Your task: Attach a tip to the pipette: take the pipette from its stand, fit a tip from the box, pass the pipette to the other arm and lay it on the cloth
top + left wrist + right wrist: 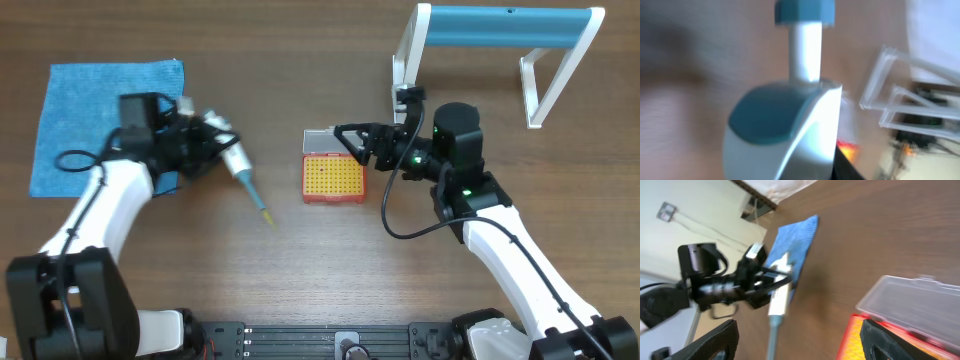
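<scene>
Far to the left of the tip box (pixel 333 178), a blue cloth (pixel 100 110) lay flat on the wooden table (pixel 300 270). Nearer the box, at the cloth's box-side edge, the left gripper (pixel 200 143) had its jaws closed around the upper body of the pipette (pixel 238 165). The pipette slanted away from the cloth toward the box's left side. A yellow tip (pixel 264 212) sat on its lower end, left of the box and apart from it. The left wrist view showed the pipette's blue-and-white head and plunger button (pixel 805 11) close up. The tip box, orange with rows of tips, stood with its clear lid (pixel 318 141) folded back. Close by that lid, on the box's right side, hung the right gripper (pixel 350 142), jaws spread wide with nothing between them. Well right of the box, toward the table's far edge, stood the white pipette stand (pixel 505 26) with its blue top bar.
</scene>
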